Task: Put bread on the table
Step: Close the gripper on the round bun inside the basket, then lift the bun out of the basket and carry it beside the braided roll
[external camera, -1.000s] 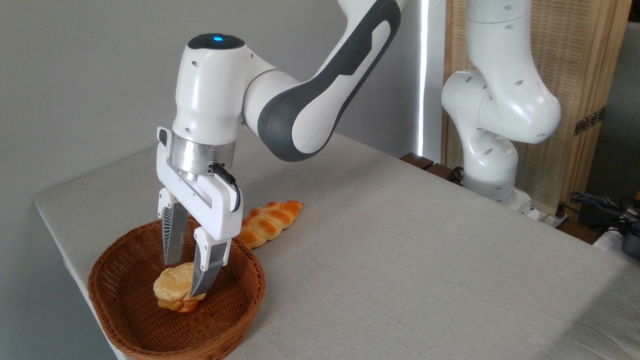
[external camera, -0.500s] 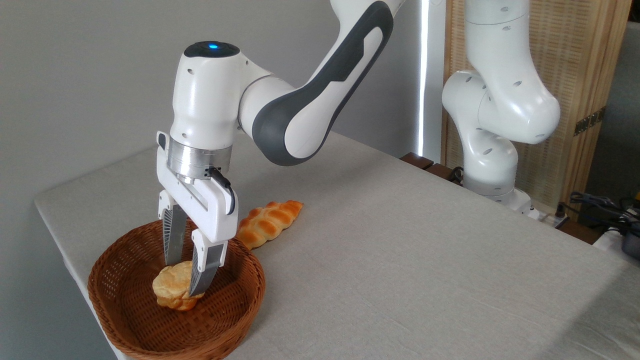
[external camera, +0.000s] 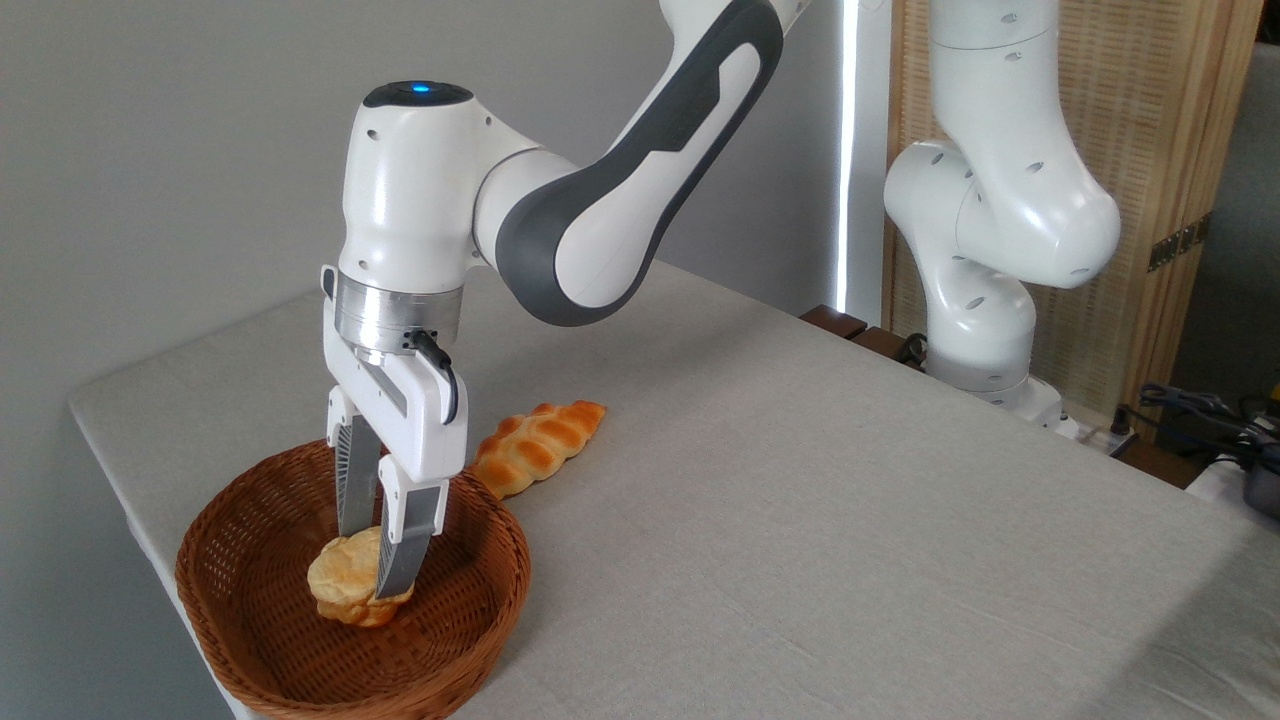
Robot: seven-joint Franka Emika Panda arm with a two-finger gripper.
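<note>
The bread (external camera: pixel 335 578) is a small lumpy bun, pale gold on top and darker at its base, lying inside a brown wicker basket (external camera: pixel 205 590) at the near left corner of the table (external camera: pixel 800 500). My gripper (external camera: pixel 368 565) points down at a tilt into the basket. Its fingers (external camera: pixel 402 535) stand on either side of the bun's right half and are starting to close on it. The bun still rests on the basket floor. The far fingertip is hidden behind the bun.
A braided orange-glazed loaf (external camera: pixel 535 445) lies on the cloth just behind the basket's right rim. The arm's white base (external camera: pixel 985 340) stands at the table's far right edge. The basket sits close to the table's left edge.
The fingers have started to draw together around the bun, and the wrist has turned slightly. The bun has stayed in the basket.
</note>
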